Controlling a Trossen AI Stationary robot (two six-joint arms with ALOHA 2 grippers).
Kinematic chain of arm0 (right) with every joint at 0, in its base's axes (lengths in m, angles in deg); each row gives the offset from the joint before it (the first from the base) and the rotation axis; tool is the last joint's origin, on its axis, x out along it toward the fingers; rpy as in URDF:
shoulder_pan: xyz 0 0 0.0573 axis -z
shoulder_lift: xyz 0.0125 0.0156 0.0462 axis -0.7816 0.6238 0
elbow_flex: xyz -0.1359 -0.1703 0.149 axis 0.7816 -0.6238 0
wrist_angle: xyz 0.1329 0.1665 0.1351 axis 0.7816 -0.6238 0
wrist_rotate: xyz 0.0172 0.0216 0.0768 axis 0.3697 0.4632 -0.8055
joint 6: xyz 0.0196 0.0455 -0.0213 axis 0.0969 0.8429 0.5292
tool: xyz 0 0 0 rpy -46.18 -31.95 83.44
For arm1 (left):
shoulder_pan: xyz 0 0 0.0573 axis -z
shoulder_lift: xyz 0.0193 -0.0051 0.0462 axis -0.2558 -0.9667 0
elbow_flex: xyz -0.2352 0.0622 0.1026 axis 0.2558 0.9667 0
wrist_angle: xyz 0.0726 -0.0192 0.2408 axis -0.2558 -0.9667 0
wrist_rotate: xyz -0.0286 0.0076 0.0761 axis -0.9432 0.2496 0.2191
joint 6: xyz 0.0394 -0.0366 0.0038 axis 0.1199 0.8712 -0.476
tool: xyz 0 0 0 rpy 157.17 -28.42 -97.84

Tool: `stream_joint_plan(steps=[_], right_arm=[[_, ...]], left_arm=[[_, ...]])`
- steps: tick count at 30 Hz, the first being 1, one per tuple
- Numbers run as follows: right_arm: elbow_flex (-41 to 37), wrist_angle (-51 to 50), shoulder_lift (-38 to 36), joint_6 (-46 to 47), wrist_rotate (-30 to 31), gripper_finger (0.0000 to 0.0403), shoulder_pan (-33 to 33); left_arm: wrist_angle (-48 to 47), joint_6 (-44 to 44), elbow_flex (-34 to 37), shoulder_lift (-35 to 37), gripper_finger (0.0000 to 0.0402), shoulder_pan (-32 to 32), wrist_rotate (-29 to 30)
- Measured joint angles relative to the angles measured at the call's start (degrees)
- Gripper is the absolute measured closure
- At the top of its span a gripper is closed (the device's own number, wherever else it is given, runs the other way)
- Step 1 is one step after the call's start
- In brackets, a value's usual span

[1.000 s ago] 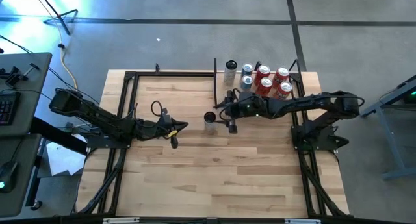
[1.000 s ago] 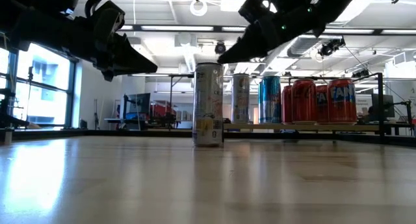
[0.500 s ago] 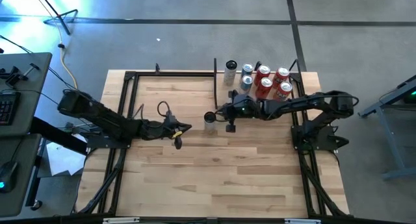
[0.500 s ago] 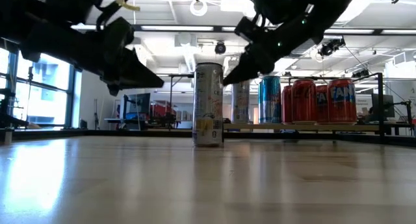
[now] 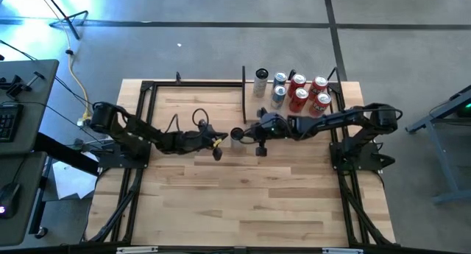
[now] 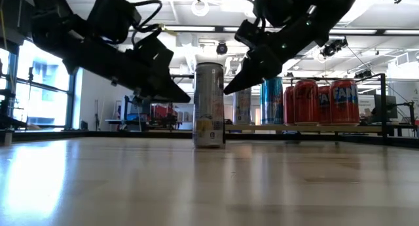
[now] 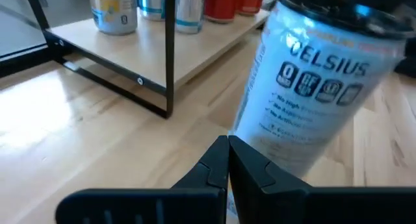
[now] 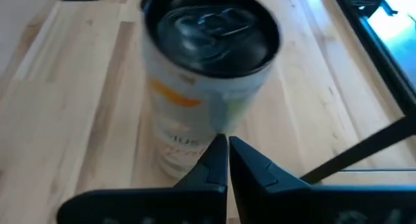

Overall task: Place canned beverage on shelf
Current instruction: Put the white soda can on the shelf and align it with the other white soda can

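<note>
From above, the can point(image 5: 237, 134) stands upright on the table just outside the shelf point(image 5: 294, 99), between the left gripper point(image 5: 218, 143) and right gripper point(image 5: 254, 131); neither holds it. Level with the table, both tips flank its upper half, so this looks like the approach. Each wrist view shows fingers pressed together; grasping needs them opened first. The can is tall, pale, dark-topped.

Plank table point(image 5: 243, 202) bears one upright can point(image 5: 237, 135); shelf point(image 7: 195, 52) holds several cans point(image 5: 302, 92).
</note>
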Motion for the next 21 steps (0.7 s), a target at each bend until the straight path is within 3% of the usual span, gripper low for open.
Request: stream_joint_plan(steps=[8,15,21], right_arm=[[0.00,-3.57,-1.03,1.41,-3.45,0.0398,-2.90],[0.00,-10.80,-7.48,0.40,-1.61,0.0398,-6.49],[0.00,-9.57,-9.65,-2.01,-2.18,0.0398,-4.42]], left_arm=[[1.12,-1.43,0.00,0.02,0.0401,-2.05,-0.05],[2.57,-0.91,3.82,2.14,0.0401,-2.56,0.16],[5.95,-1.18,7.28,6.68,0.0401,-1.32,-0.61]])
